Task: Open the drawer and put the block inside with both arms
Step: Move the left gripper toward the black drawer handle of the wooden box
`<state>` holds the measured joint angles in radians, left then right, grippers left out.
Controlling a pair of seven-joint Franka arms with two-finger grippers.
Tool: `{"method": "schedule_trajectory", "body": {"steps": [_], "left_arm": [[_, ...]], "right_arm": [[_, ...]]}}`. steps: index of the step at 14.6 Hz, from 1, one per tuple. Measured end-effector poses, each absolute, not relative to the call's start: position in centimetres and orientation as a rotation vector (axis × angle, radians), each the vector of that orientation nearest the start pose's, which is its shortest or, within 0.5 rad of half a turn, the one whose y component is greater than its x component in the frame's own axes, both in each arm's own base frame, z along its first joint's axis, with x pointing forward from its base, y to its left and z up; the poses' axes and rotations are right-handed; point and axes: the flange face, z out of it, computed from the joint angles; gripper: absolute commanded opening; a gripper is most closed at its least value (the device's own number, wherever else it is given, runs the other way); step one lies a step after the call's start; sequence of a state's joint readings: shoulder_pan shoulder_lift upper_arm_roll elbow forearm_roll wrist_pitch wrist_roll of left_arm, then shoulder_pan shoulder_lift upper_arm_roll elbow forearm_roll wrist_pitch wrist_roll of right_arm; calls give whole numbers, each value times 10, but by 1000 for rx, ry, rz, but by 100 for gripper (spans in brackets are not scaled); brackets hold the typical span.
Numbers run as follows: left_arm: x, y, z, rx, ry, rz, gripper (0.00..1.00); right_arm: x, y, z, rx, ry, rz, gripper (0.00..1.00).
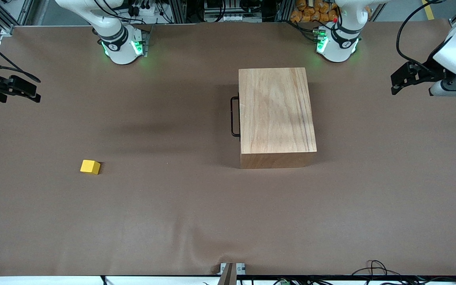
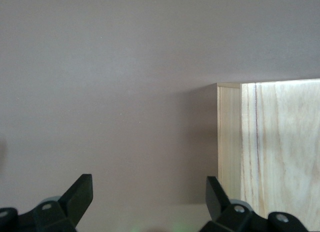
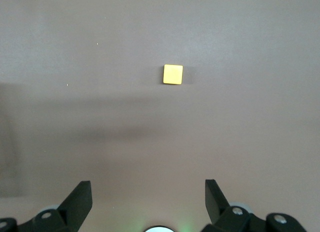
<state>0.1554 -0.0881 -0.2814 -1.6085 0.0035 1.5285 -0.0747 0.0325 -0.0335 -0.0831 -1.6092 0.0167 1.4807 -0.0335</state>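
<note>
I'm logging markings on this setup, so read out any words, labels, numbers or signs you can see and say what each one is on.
No text can be read here.
Small dark marks on the collars above the white robot arms' green-lit bases: too small to read.
Large plain wooden box with its thin black wire handle: no lettering.
Small bright yellow cube: no lettering.
Brown table cover: unmarked.

Looks like a robotics lab: 2 green-lit arm bases [image 1: 123, 45] bolted on a brown-covered table [image 1: 172, 221], aluminium framing [image 1: 180, 10] and loose cables [image 1: 374, 269] around.
</note>
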Motion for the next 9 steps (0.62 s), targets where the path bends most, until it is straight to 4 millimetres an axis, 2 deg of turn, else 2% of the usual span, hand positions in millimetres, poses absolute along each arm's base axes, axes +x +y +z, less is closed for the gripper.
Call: {"method": "schedule_trajectory", "body": {"steps": [5,9], "left_arm": [[516,-72,663,-3114,77,-32,100],[516,-79,661,-3114,98,-24,100]], "right_arm": [[533,-26,617,-3115,26,148,100],[533,-26,617,-3114,27,151,100]]}}
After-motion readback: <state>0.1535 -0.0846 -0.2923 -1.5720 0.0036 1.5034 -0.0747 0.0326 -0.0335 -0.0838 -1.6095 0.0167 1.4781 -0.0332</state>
